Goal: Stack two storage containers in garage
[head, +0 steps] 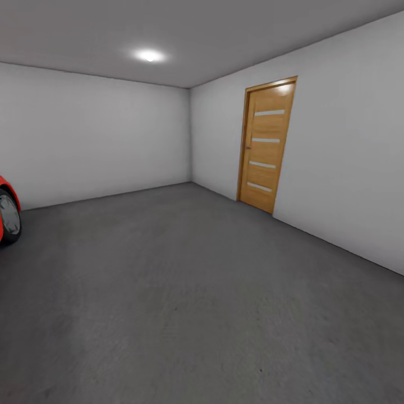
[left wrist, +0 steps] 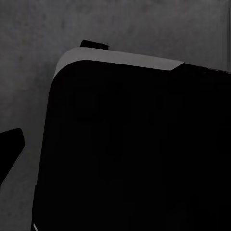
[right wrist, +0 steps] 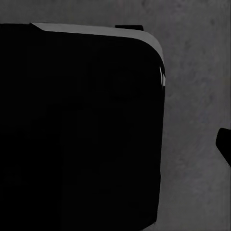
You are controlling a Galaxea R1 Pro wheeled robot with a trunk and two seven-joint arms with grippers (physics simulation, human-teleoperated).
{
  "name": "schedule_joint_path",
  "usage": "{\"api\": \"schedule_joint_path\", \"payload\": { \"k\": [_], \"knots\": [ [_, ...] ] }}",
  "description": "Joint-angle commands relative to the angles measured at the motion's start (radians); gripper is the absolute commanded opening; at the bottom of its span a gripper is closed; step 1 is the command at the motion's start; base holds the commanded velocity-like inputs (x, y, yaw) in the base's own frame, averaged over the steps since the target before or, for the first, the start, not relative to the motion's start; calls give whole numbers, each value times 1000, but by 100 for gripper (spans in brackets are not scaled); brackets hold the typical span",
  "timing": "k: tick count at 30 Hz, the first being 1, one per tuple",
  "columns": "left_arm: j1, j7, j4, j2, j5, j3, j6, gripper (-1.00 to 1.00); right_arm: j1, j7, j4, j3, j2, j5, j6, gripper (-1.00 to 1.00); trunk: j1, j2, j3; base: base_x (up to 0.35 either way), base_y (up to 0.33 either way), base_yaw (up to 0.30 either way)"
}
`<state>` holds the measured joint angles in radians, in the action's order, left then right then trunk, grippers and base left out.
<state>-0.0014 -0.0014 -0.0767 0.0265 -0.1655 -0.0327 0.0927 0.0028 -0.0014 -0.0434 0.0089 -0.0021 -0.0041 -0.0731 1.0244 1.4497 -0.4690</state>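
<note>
In the garage (head: 101,134), bare concrete floor (head: 185,292), wooden door (head: 266,143), gripper state unclear.

The floor (head: 185,292) runs ahead to a back wall (head: 95,140). A door (head: 267,145) sits in the right wall (head: 348,163), near the corner. A car wheel (head: 9,216) stands at the far left.

I face into the garage (head: 112,134), a bare room with plain pale grey walls meeting at a corner ahead of me. Its floor (head: 185,292) is dark grey, rough, speckled concrete, spreading from below me to the far walls. The same mottled grey floor shows below my wrist cameras, beside a large black body.
</note>
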Motion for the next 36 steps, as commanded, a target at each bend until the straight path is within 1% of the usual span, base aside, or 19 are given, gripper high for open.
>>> {"api": "schedule_joint_path", "payload": {
  "k": [1,7,12,18,28,36],
  "knots": [
    [0,0,0,1,-5,-3,2,100,0,0,-1,1,2,-1,-2,100,1,0,-1,324,0,0],
    [0,0,0,1,-5,-3,2,100,0,0,-1,1,3,-2,-2,100,1,0,-1,324,0,0],
    [0,0,0,1,-5,-3,2,100,0,0,-1,0,-2,-1,-2,100,1,0,-1,324,0,0],
    [0,0,0,0,-5,-3,2,100,0,0,-1,0,3,-2,-2,100,1,0,-1,324,0,0],
    [0,0,0,0,-5,-3,3,100,0,0,-1,0,0,-1,-2,100,1,0,-1,324,0,0],
    [0,0,0,1,-5,-3,3,100,0,0,-1,0,4,-2,-1,100,1,0,-1,324,0,0]
  ]
}}
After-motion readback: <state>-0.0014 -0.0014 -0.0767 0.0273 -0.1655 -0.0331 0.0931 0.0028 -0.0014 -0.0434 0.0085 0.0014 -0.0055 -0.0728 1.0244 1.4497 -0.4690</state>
